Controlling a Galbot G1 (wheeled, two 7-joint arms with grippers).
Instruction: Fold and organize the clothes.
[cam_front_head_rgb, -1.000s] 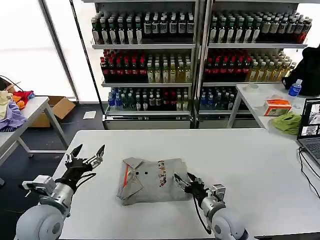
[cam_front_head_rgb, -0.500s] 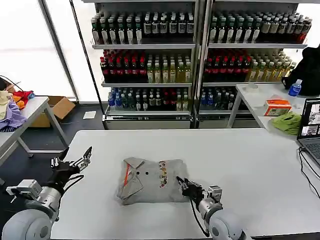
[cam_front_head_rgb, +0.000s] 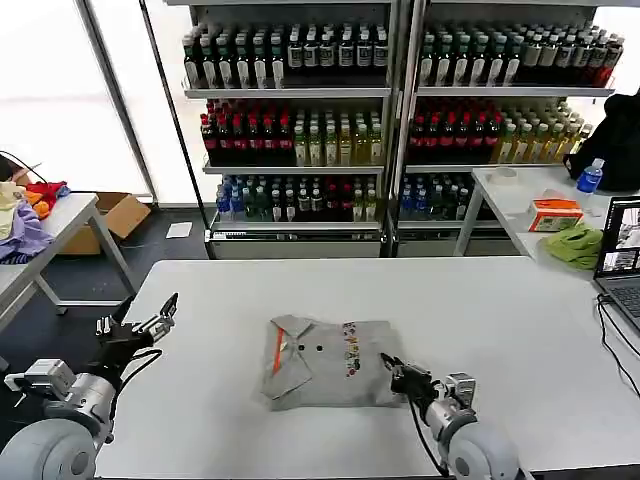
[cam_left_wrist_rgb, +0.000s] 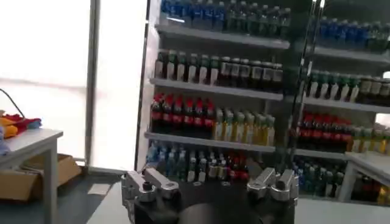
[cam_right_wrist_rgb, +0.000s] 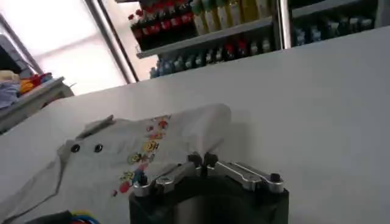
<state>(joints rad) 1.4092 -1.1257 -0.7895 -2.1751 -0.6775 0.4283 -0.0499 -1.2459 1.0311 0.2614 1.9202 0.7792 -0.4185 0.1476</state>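
Observation:
The clothes are one light grey polo shirt, lying folded in a rectangle at the middle of the white table, collar and orange-lined placket toward my left. Its chest print and buttons face up in the right wrist view, on the shirt. My right gripper is low on the table at the shirt's right edge, fingers pinched together on the cloth; the wrist view shows that gripper shut at the fold's hem. My left gripper hovers open off the table's left edge, away from the shirt, its fingers spread wide with nothing between them.
Shelves of bottles stand behind the table. A laptop sits at the table's right edge. A side table at right holds a green cloth and an orange box. Another table at left carries coloured garments.
The folded shirt has slid to the right along the table with my right gripper shut on its edge. My left gripper has drawn back to the left, still open.

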